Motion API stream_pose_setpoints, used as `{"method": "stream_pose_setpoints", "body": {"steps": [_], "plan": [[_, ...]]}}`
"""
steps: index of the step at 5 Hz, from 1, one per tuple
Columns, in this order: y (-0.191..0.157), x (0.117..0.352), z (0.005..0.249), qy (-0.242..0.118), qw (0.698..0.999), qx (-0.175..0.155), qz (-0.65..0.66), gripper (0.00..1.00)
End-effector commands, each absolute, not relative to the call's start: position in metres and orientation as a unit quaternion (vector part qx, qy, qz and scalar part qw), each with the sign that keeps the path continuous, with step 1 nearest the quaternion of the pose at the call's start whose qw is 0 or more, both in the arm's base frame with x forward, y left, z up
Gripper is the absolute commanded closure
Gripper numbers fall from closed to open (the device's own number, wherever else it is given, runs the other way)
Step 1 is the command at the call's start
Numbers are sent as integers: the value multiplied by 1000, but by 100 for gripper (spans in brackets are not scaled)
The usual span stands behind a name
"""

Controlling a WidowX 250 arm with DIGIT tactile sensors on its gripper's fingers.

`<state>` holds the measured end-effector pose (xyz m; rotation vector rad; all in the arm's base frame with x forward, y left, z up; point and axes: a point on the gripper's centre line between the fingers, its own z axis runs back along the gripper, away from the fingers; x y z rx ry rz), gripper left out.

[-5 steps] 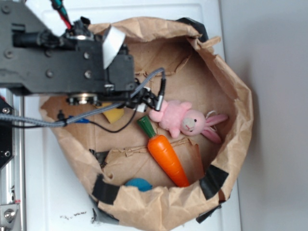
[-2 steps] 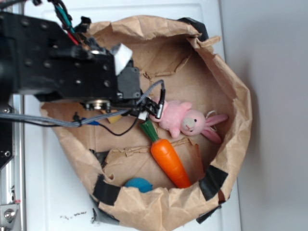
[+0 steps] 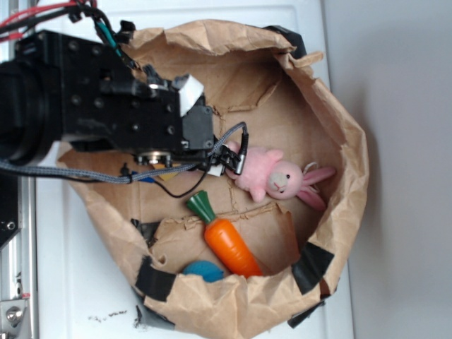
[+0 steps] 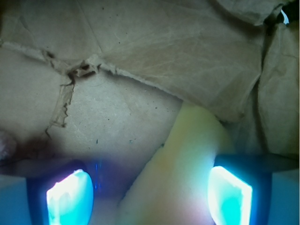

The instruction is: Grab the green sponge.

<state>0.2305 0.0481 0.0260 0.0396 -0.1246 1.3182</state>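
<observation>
- Brown paper bag (image 3: 332, 120) sits open on the white counter (image 3: 85, 282); robot arm (image 3: 99, 106) reaches into it from the left
- green sponge (image 4: 183, 173) (looks pale yellow tbh) lies on the bag floor between the gripper (image 4: 150, 192) fingers (image 4: 70, 197); gripper is spread wide, not squeezing it
- pink bunny (image 3: 272, 173) just right of the arm; carrot (image 3: 224, 240) below it; blue ball (image 3: 203, 270) near the bag's lower edge

A white counter (image 3: 92, 296) fills the lower left, marked with a few small dark specks near its bottom edge. A metal rail (image 3: 14, 282) runs along its far left side. To the right stands a plain pale grey wall (image 3: 402, 85), evenly lit.
</observation>
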Motion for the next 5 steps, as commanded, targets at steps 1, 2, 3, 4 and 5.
{"method": "stream_pose_setpoints", "body": {"steps": [1,2,3,4,5], "plan": [[45,240,39,-71,770,7,634,100],[45,240,45,-71,769,-3,635,100],[45,241,53,-62,770,-12,635,100],[44,241,60,-58,772,-21,632,100],[38,247,90,-74,779,-58,619,100]]}}
